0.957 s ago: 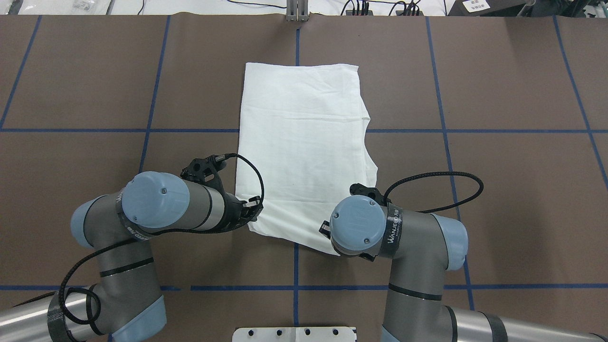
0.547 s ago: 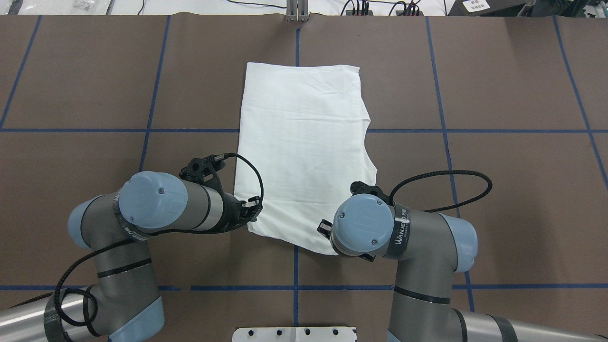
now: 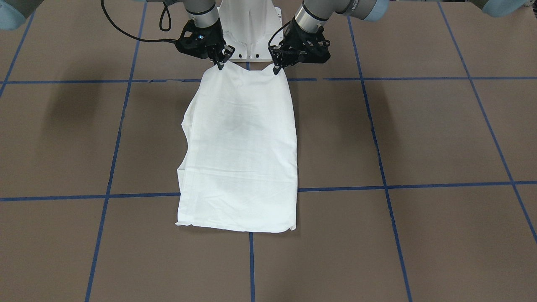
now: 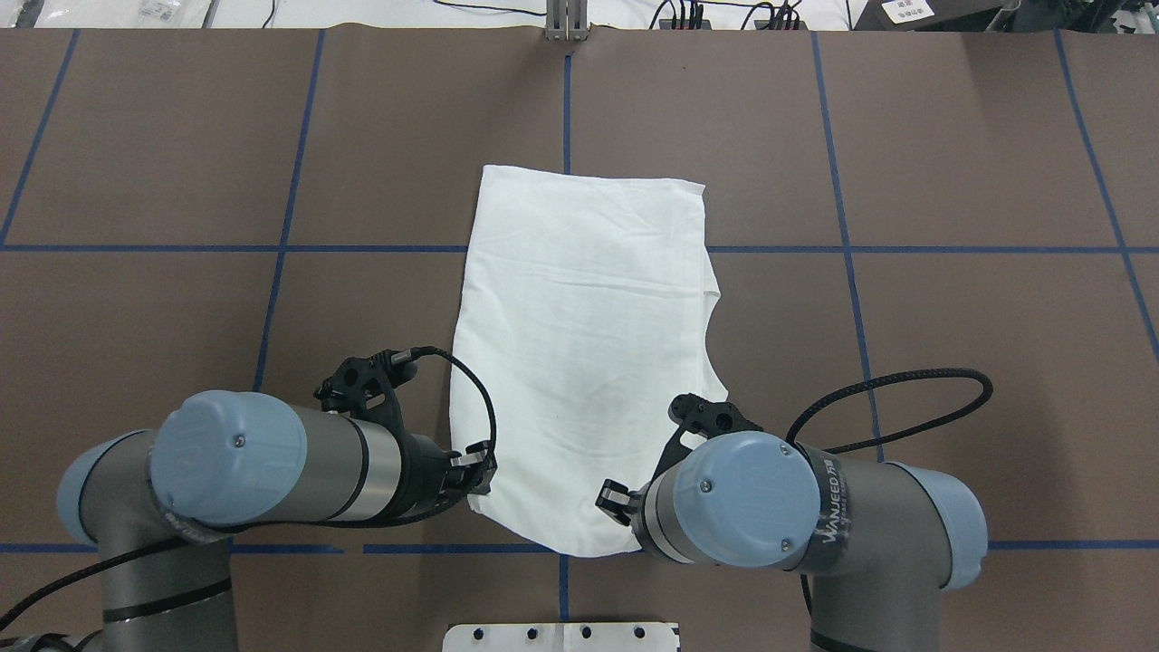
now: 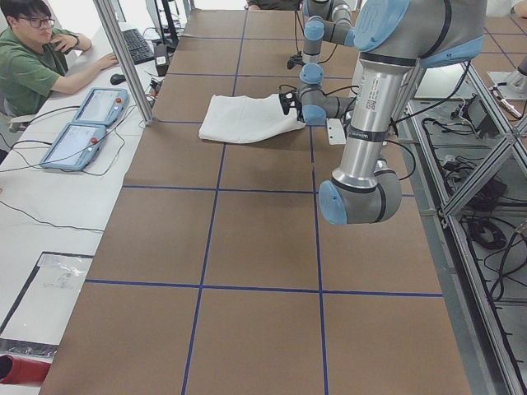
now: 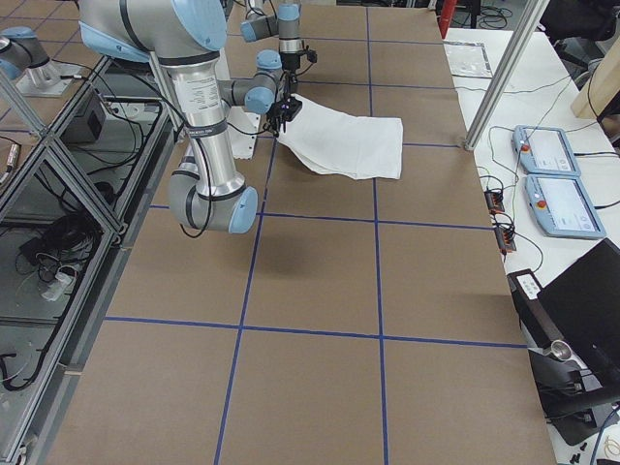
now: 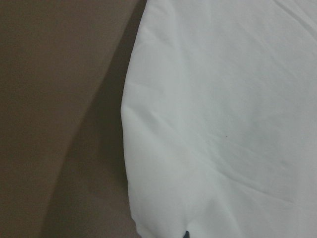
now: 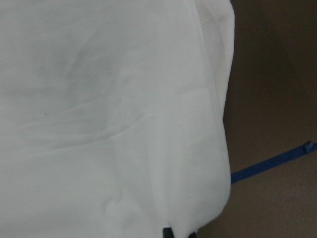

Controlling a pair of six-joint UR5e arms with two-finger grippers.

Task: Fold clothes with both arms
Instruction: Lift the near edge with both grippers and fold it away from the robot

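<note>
White T-shirt (image 4: pixel 584 362) folded into one long narrow panel, lengthwise along the middle of the brown bench (image 4: pixel 181 136), plain side up, with a faint grey patch showing through the cloth nearer the robot. Far hem straight and flat on the surface, just beyond a crosswise blue tape line (image 4: pixel 136 246). Side toward the robot's right uneven, with an under-layer peeking out in a soft step. Near end raised off the bench by its two corners, the edge between them sagging slightly, a shadow below it in the left wrist view. Left corner pinched in the left pincer (image 3: pixel 277 69), fingertips clenched on the cloth. Right corner pinched likewise in the right pincer (image 3: pixel 220 65), also closed tight on the fabric. Both pincers close above the bench, pointing down and away from the robot, just in front of the white pedestal (image 3: pixel 249 25). Behind them the left arm (image 4: pixel 272 471) and the right arm (image 4: pixel 815 507), bent inward at the wrist, light blue caps uppermost in the overhead view. Both wrist views filled mostly with creased white cloth, a strip of brown bench at one side. Off the bench's far side, a seated person (image 5: pixel 33 58) in a green top at a white desk with two tablets (image 5: pixel 82 127).
</note>
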